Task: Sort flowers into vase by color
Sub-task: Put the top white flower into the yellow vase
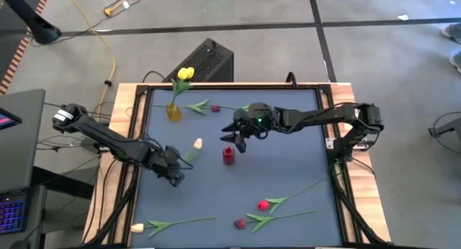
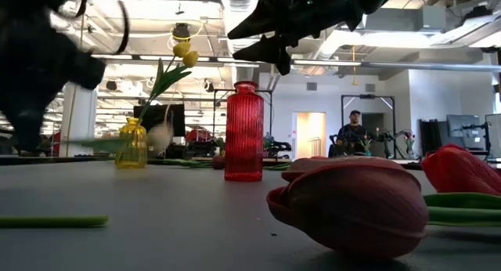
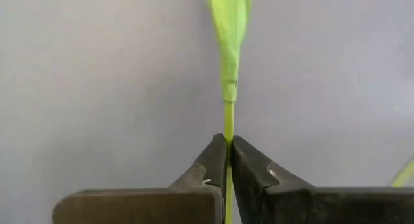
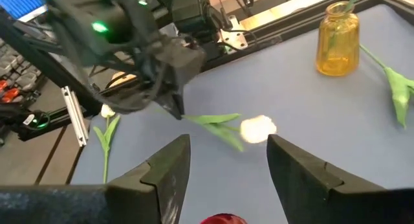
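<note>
My left gripper [image 1: 176,175] is shut on a cream-white tulip [image 1: 197,144] left of the red vase [image 1: 229,155]. In the right wrist view, this tulip's head [image 4: 257,129] shows beyond my right fingers. My right gripper [image 1: 238,139] hovers open just above the red vase [image 2: 243,131], touching nothing. The yellow vase [image 1: 173,111] holds two yellow tulips [image 1: 186,74] by their stems. A maroon tulip [image 1: 214,107] lies near the far edge. A red tulip [image 1: 263,204], a maroon tulip [image 1: 240,223] and a cream tulip [image 1: 137,227] lie flat near the near edge. My left gripper pinches the cream-white tulip's thin green stem [image 3: 228,120] between its two fingers, below the leaf [image 3: 229,36]. The stem runs along the fingers and straight out past their tips. The flower is lifted off the table, roughly level, its head pointing toward the red vase.
A black box [image 1: 205,62] stands beyond the table's far edge. The wooden frame [image 1: 238,84] rims the dark mat. A long stem [image 1: 302,188] reaches toward the right edge. A person [image 2: 354,134] stands far off in the room.
</note>
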